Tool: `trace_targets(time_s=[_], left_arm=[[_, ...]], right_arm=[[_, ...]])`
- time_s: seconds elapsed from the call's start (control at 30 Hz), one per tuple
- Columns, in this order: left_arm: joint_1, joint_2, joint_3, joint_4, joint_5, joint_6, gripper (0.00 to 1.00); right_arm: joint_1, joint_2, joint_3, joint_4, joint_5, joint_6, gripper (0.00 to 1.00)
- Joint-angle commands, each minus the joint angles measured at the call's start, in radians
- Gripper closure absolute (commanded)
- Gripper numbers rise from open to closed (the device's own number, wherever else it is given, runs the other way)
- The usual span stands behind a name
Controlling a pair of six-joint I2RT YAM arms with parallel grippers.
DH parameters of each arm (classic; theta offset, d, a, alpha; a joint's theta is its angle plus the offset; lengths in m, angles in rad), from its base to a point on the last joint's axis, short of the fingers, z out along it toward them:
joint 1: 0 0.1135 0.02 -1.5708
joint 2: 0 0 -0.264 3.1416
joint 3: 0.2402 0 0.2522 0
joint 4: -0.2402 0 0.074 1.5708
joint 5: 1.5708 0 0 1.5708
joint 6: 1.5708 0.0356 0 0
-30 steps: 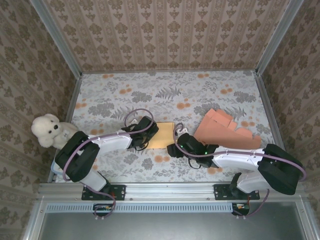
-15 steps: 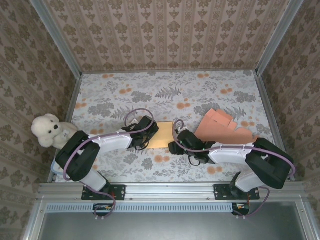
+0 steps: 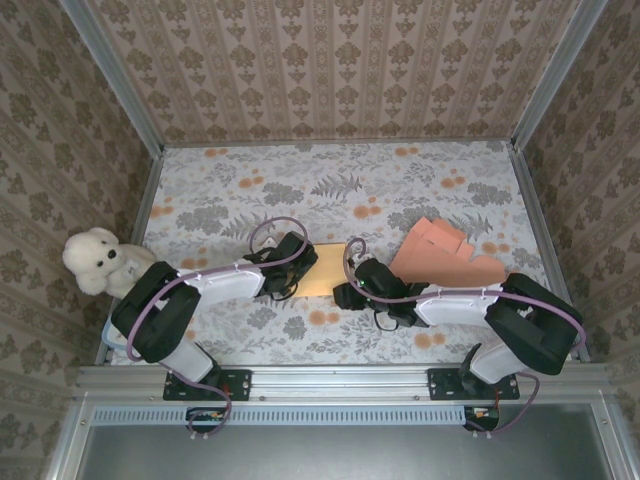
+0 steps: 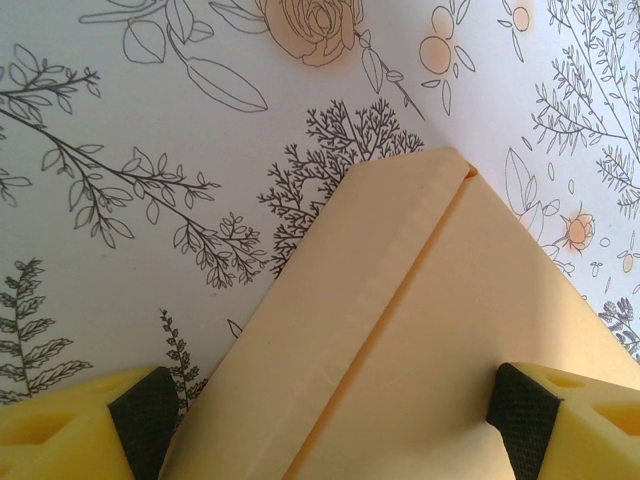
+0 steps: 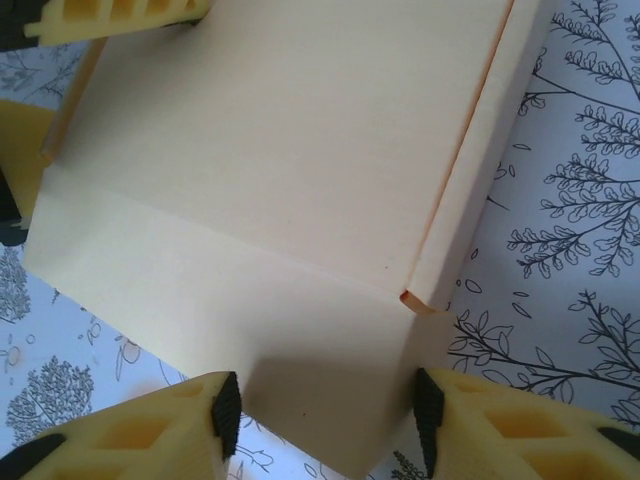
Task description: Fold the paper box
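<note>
The paper box [image 3: 326, 270] lies flat on the floral table, a pale yellow sheet with a folded strip along one side. My left gripper [image 3: 298, 268] sits at its left edge. In the left wrist view the gripper [image 4: 333, 420] is open, its black pads [image 4: 145, 420] spread wide over the box [image 4: 440, 330] and its crease. My right gripper [image 3: 346, 291] sits at the box's near right corner. It is open [image 5: 328, 410], its pads [image 5: 226, 408] on either side of a flat flap of the box [image 5: 280, 180].
A stack of salmon cardboard blanks [image 3: 446, 257] lies right of the box, beside the right arm. A white teddy bear [image 3: 95, 262] sits at the left wall. Patterned walls enclose the table. The left gripper's yellow fingers [image 5: 120, 14] show at the box's far corner.
My right gripper has moved a little left and forward, closer onto the box's corner, and the right arm has swung with it. The left gripper and box stay put.
</note>
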Motion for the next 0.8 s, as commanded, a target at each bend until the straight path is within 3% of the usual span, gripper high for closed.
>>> trace_targets(time_s=[0.0, 0.3, 0.77], left_arm=[[-0.016, 0.087, -0.039, -0.121, 0.092, -0.024, 0.15], [-0.016, 0.087, -0.043, -0.118, 0.089, -0.025, 0.15], [-0.018, 0.092, -0.037, -0.099, 0.123, -0.036, 0.15]], right_arm=[[-0.001, 0.002, -0.008, 0.057, -0.076, 0.028, 0.52], [-0.001, -0.031, -0.025, 0.051, -0.08, 0.03, 0.58], [0.0, 0.043, -0.041, 0.075, -0.008, -0.014, 0.58]])
